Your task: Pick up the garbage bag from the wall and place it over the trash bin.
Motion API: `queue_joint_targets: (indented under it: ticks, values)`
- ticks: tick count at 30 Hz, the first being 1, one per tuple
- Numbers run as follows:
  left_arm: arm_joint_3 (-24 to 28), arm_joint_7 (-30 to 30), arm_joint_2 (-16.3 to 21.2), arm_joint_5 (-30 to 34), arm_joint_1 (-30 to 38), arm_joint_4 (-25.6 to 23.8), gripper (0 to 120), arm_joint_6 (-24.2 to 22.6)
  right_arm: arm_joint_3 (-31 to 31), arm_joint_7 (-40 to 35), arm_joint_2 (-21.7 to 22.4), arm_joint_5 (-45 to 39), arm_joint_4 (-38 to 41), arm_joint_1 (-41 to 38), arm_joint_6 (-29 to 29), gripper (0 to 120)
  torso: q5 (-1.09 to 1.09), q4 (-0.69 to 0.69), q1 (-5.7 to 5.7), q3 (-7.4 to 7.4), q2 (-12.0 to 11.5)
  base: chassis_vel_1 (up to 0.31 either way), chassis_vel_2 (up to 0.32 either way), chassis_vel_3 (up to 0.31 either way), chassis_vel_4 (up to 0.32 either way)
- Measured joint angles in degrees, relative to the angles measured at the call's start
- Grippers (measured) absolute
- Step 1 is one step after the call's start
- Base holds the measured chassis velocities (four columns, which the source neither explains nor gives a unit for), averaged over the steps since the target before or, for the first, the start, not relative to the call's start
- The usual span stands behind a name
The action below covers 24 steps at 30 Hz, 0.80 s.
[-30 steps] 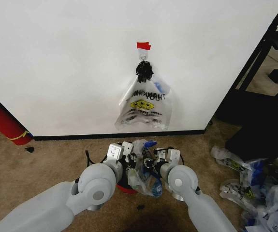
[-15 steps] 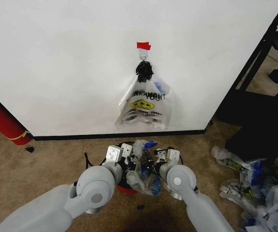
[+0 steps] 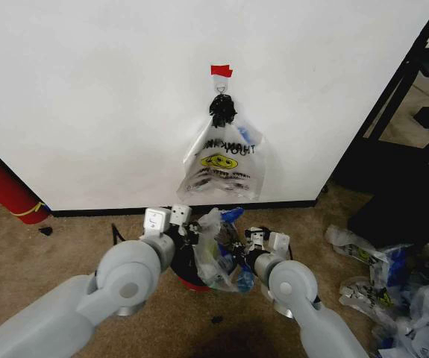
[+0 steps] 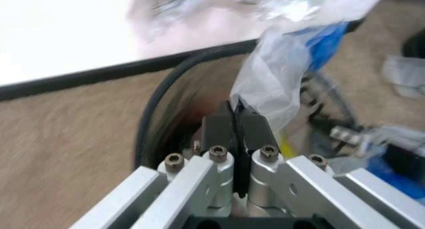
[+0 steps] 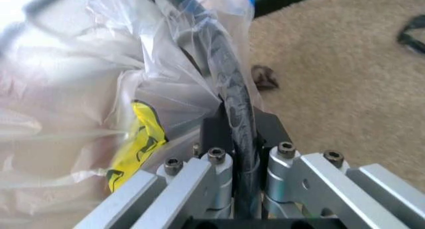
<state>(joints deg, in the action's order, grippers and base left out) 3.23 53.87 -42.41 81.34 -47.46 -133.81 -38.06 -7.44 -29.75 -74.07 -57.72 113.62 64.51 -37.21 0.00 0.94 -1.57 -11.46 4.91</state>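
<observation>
1. Nearest the robot, both arms reach forward and down over the carpet floor (image 3: 65,246), meeting at the trash bin (image 3: 192,277), which stands on the floor just in front of the wall (image 3: 87,89).
2. The left claw (image 3: 186,233) sits at the bin's left side. In the left wrist view its fingers (image 4: 219,134) are pressed together on a fold of the garbage bag (image 3: 218,253), pinching the thin film above the bin's black rim (image 4: 156,104).
3. The right claw (image 3: 244,242) holds the opposite side. In the right wrist view its jaws are clamped over the dark rim (image 5: 232,89) with bag film caught in between. This looks like an effort to seat the plastic on that edge.
4. Between the two claws the garbage bag, clear with blue patches, bunches up over the bin's mouth. With one claw on each side, the bag is likely being spread open so it can drape around the rim. It is judged draped but not yet neatly fitted.
5. Farther back, a smiley bag (image 3: 221,160) printed "THANK YOU" hangs from the hook (image 3: 221,91) under a red tape strip (image 3: 221,71).
6. Off to the sides, a red cylinder (image 3: 1,183) leans at the left, and loose bags (image 3: 393,287) litter the floor at the right.
</observation>
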Motion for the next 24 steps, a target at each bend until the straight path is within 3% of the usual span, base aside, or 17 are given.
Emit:
queue_joint_targets:
  ticks: [3, 9, 24]
  values:
    - [-4.03, -0.5, 2.16, 0.04, -3.67, -0.75, 0, 0.44, 0.22, 0.64, 0.23, -0.22, 0.23, 0.33, 0.26, 1, -0.01, -0.05, 0.0, 0.0, 0.0, 0.0, 0.0, 0.0, 0.0]
    - [-7.27, -1.17, 3.97, 0.68, -5.59, 0.07, 0, 0.8, -0.14, 1.78, 0.65, -0.21, 1.27, 1.39, 0.27, 1, 0.01, 0.02, 0.0, 0.0, 0.0, 0.0, 0.0, 0.0, 0.0]
    - [-11.03, -3.2, 7.63, 0.46, -9.06, 2.51, 0, 1.75, -2.78, 3.48, 1.56, -1.43, 3.01, 3.37, 1.58, 1, -0.01, 0.0, 0.0, 0.0, 0.0, 0.0, 0.0, 0.0, 0.0]
